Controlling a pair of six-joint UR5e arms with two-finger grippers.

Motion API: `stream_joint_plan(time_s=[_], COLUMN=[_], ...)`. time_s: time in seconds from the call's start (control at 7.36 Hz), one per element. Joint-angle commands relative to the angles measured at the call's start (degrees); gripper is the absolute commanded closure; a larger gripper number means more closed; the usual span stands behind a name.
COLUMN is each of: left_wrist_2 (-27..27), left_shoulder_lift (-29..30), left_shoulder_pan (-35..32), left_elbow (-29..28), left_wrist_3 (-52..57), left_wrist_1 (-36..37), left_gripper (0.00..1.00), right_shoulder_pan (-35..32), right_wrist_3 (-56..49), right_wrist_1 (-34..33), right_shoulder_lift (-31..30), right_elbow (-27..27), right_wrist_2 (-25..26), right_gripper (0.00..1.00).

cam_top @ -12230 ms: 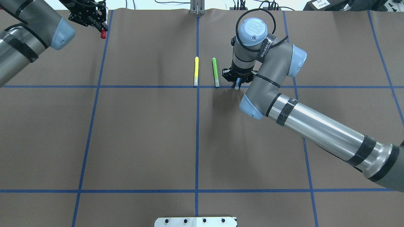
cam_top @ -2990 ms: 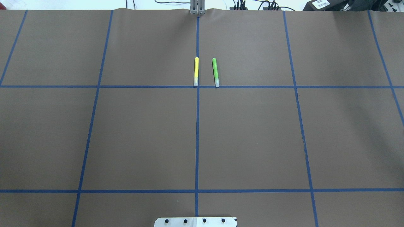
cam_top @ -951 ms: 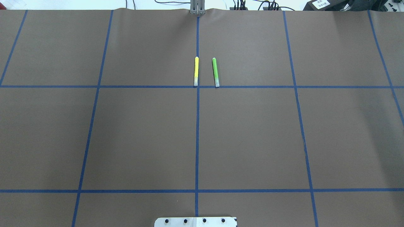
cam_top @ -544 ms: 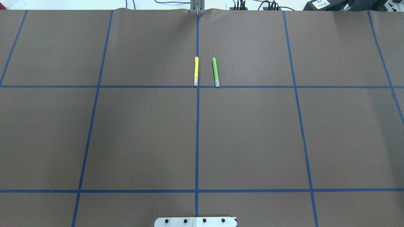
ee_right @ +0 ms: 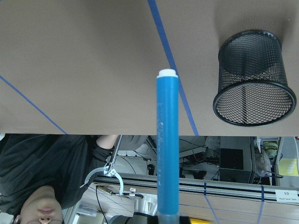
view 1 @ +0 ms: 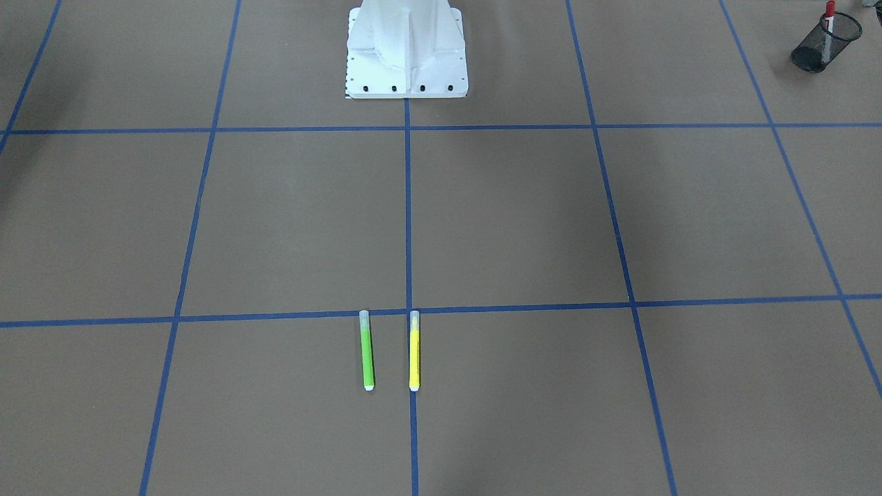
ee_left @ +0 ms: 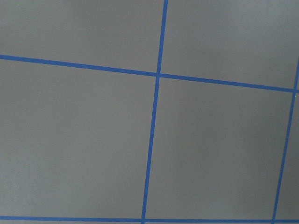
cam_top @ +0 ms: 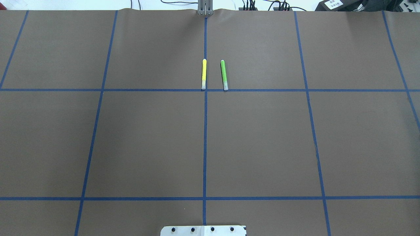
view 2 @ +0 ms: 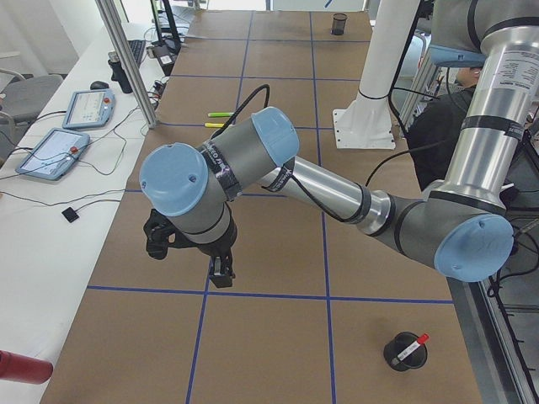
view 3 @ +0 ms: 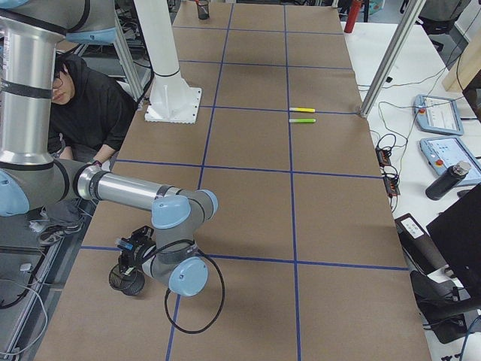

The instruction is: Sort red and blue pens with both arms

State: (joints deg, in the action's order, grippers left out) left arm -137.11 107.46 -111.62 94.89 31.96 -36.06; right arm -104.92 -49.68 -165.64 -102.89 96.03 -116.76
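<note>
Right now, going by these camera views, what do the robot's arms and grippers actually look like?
Both the left arm and the right arm are round tubes of shiny silver and matte grey, with pale blue caps on the joints and black bands around them. A thin black cable loops along each. The left gripper and the right gripper are small, black and blocky.

We count two markers, a green marker (view 1: 367,351) and a yellow marker (view 1: 414,351); two pens, a red pen (view 1: 827,24) and a blue pen (ee_right: 167,144); two mesh cups, one cup (view 1: 813,55) at 1 o'clock in the front-facing view, a second cup (ee_right: 252,70); two arms, left arm (view 2: 320,185) and right arm (view 3: 120,189); one pedestal (view 1: 406,48); one person (view 3: 90,105).
</note>
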Motion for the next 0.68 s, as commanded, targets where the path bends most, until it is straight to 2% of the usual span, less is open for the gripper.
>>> stream_joint_plan(time_s=[0.0, 0.54], left_wrist_2=[-0.09, -0.53], left_shoulder_lift=[0.03, -0.15], left_shoulder_pan=[0.00, 0.00], left_elbow=[0.20, 0.82], left_wrist_3=[0.04, 0.04], left_wrist_1=[-0.16, -0.07], left_gripper=[0.00, 0.00], right_shoulder_pan=[-3.62, -3.98], right_wrist_3=[-0.07, 0.37], right_wrist_1=[0.06, 2.34], right_shoulder_lift=[-2.82, -3.90], right_elbow=[-0.14, -7.68], right_wrist_2=[4.17, 3.38], right_gripper=[1.00, 1.00])
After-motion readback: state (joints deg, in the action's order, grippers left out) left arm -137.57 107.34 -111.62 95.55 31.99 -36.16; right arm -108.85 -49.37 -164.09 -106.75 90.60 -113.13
